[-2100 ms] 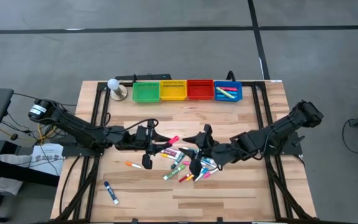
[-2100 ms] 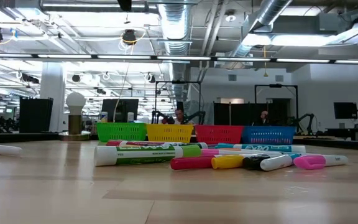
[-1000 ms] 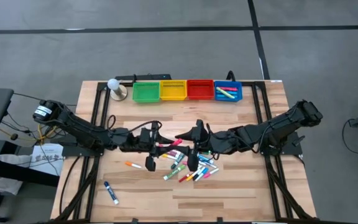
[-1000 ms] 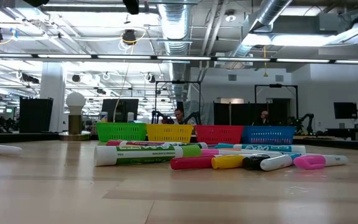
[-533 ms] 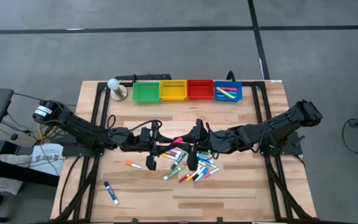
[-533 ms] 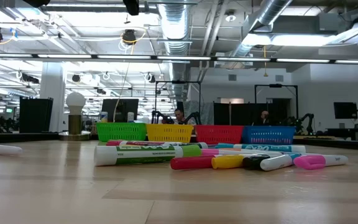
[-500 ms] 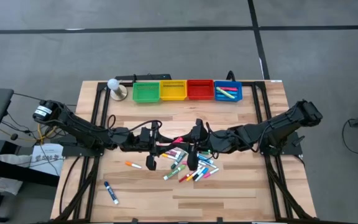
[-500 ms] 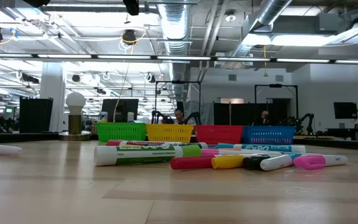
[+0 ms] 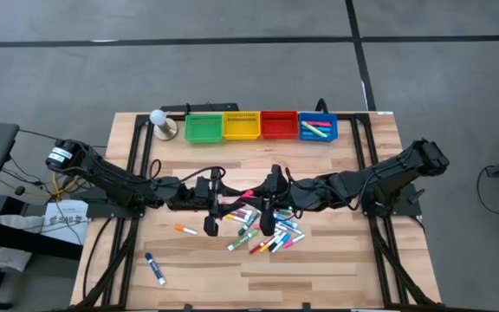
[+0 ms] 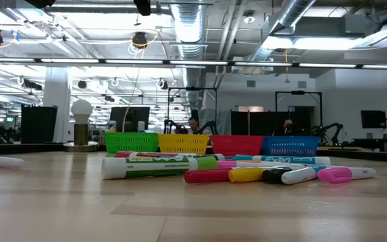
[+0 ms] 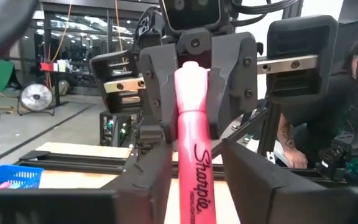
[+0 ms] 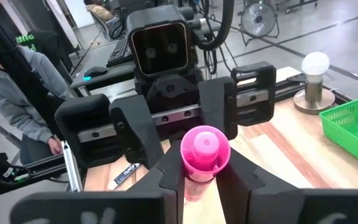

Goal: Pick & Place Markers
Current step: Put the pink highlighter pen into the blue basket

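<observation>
Since a second ago the right end effector has closed on the pink Sharpie marker (image 11: 191,155), which now spans both end effectors, held in the air over the middle of the tabletop (image 9: 336,269). It looks like a handover. The right end effector (image 12: 205,180) is clenched on the capped end; from its own wrist view the round pink cap sits squeezed between its two dark fingers (image 12: 166,177). The left end effector (image 11: 188,186) appears to be letting go: from its wrist view its fingers stand a little off the barrel on either side, though I cannot say for certain that the contact is broken.

Below them lies the heap of loose markers (image 9: 267,232), green, pink, blue and white ones crossing each other, with an orange marker (image 9: 185,230) off to the left and a blue-and-white one (image 9: 154,268) nearer the front edge. Along the back stand the green bin (image 9: 203,127), yellow bin (image 9: 241,126), red bin (image 9: 278,125) and blue bin (image 9: 318,128), the blue one already holding a few markers. A white bulb on a stand (image 9: 159,121) sits beside the green bin.

My worry is the grip: the right end effector has only the cap end, so the long barrel could swing or slip out as the left one backs off, and drop into the heap. If either arm pulls away crooked, the fingers could also clip one another.
</observation>
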`<state>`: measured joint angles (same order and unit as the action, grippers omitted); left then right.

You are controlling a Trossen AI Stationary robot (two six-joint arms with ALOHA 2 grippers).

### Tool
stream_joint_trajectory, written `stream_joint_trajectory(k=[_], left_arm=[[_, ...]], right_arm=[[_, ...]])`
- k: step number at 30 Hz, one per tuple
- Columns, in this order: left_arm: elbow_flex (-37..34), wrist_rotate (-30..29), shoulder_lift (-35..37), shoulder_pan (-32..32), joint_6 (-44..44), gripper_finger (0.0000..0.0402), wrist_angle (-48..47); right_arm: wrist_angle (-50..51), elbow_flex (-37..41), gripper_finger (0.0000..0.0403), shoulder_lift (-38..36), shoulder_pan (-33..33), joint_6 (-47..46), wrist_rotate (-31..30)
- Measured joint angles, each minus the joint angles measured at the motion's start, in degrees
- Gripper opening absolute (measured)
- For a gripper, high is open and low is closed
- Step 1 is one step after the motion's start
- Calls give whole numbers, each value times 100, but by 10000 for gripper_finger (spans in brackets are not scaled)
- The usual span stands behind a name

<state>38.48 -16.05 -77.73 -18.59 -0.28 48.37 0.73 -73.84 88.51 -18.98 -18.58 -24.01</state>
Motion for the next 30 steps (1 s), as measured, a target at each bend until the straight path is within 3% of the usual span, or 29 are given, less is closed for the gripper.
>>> stream_joint_trajectory(k=[7,12,22,30], left_arm=[[2,-29,67,42,-4,226,-518],[4,-22,465,37,-11,256,-1267],[4,-23,1759,1,-136,255,-3224],[4,-22,2480,-100,-493,242,-4439]], right_arm=[[2,0,51,-2,0,1,5],[83,0,51,-1,40,0,-15],[1553,0,51,-1,487,-554,-157],[2975,2,51,-1,1390,-949,-186]])
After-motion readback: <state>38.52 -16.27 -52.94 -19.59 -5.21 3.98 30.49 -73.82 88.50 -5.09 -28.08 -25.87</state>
